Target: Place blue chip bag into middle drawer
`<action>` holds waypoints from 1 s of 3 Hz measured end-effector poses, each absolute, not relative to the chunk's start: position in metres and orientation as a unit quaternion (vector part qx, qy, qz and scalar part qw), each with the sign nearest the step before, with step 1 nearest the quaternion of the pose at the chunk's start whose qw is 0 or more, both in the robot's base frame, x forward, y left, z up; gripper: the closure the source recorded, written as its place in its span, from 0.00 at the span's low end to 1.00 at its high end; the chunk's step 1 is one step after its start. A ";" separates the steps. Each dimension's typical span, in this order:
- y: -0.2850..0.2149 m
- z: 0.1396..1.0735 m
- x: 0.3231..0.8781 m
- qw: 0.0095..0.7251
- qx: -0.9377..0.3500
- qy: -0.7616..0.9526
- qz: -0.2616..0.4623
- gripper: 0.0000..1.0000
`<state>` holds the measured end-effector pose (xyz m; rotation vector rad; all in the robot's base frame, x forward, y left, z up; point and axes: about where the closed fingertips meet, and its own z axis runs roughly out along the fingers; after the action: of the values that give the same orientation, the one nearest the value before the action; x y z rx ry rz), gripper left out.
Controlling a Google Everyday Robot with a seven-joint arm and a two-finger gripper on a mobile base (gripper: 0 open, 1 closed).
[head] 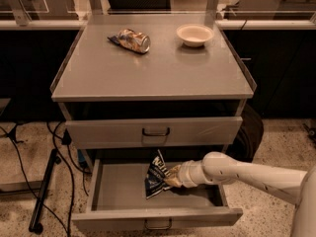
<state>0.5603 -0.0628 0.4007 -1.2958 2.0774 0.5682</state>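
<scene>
The blue chip bag point(155, 176) is dark blue foil with white lettering. It stands tilted inside the open middle drawer point(118, 194), near the middle of its grey floor. My gripper point(171, 177) reaches in from the right on a white arm and is opening at the bag's right edge. The bag's lower end is at or just above the drawer floor; I cannot tell if it touches.
A closed drawer point(155, 131) with a dark loop handle sits above the open one. On the cabinet top lie a gold-brown drink can point(131, 40) and a white bowl point(195, 34). Cables and a black stand point(42, 191) are on the floor at left.
</scene>
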 end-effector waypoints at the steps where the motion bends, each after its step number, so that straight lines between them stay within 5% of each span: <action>1: -0.063 0.401 0.560 0.309 -0.490 0.786 0.215 0.32; 2: -0.063 0.401 0.560 0.309 -0.490 0.786 0.215 0.08; 3: -0.063 0.401 0.560 0.309 -0.490 0.786 0.215 0.00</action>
<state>0.5602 -0.0627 0.4007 -1.2960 2.0774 0.5685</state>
